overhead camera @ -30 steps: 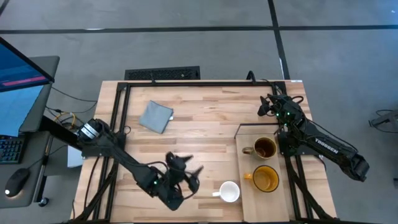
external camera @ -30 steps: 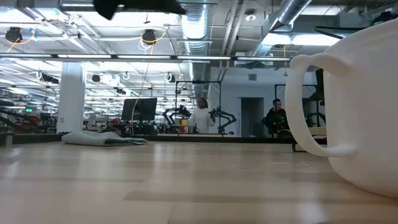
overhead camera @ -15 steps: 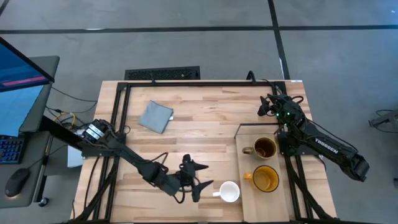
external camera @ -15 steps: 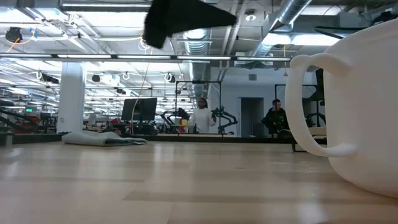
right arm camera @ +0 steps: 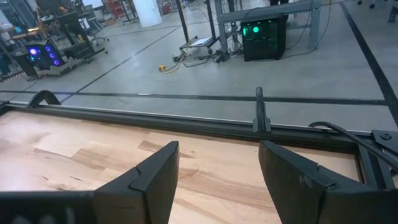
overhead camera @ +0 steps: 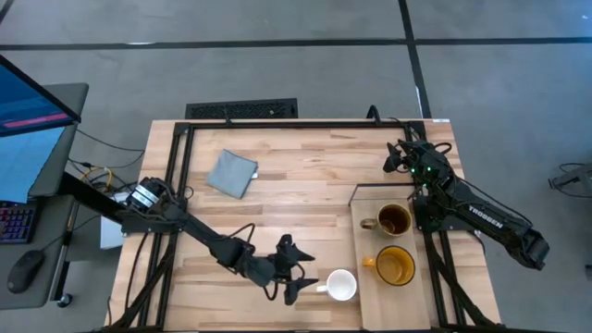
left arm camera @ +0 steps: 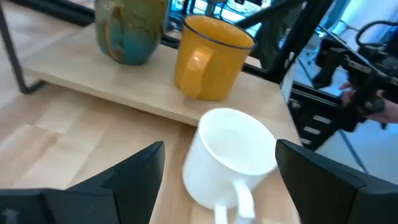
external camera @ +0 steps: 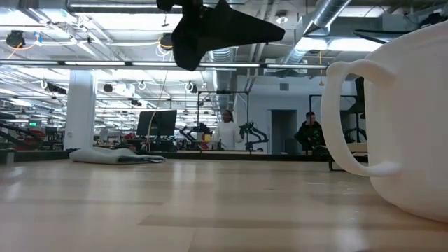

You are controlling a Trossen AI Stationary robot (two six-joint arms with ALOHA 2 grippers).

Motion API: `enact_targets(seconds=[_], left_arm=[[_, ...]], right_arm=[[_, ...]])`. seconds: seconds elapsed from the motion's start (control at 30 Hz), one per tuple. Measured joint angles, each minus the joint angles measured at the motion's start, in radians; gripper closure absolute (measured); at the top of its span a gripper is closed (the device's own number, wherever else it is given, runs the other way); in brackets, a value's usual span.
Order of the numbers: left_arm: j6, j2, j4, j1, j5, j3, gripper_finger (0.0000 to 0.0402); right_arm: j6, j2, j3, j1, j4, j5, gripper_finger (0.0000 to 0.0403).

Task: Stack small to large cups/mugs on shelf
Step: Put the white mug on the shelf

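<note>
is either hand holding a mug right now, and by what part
Nothing is held. The left hand is open beside the white mug, its handle pointing toward the hand, with nothing between the fingers. The right hand is open and empty near the table's far edge.

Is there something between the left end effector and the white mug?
No. In the left wrist view, only bare tabletop separates the open left end effector from the white mug.

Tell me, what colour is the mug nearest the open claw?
White, plain inside and out; the left wrist view shows it best.
</note>
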Motion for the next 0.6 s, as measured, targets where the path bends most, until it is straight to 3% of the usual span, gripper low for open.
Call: enact_targets(seconds=[0.6], left_arm=[[-0.123, 0.000, -0.016, 0.015, 0.112, 0.000, 0.0104]], right_arm=[[0.000, 0.000, 0.000, 0.000, 0.000, 0.000, 0.0159]])
